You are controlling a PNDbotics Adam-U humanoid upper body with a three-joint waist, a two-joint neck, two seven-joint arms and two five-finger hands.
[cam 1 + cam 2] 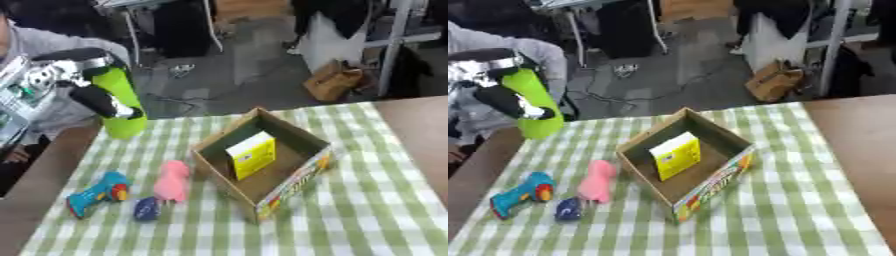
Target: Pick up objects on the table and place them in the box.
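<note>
Left arm: enters from upper left, raised.
Left hand (98, 100): fingers curled round a green bottle (121, 102), held aloft.

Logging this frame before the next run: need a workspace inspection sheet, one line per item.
Surface: green checked cloth over a brown table.
Job's things: open box holding a yellow carton; pink toy, blue toy and dark blue object lie on the cloth left of it.
Clutter: nothing seen.
Hands: left robot hand curled round a green bottle, lifted off the cloth; right not in view.
Cables: some on the floor beyond.
Surroundings: brown bag on the floor.
</note>
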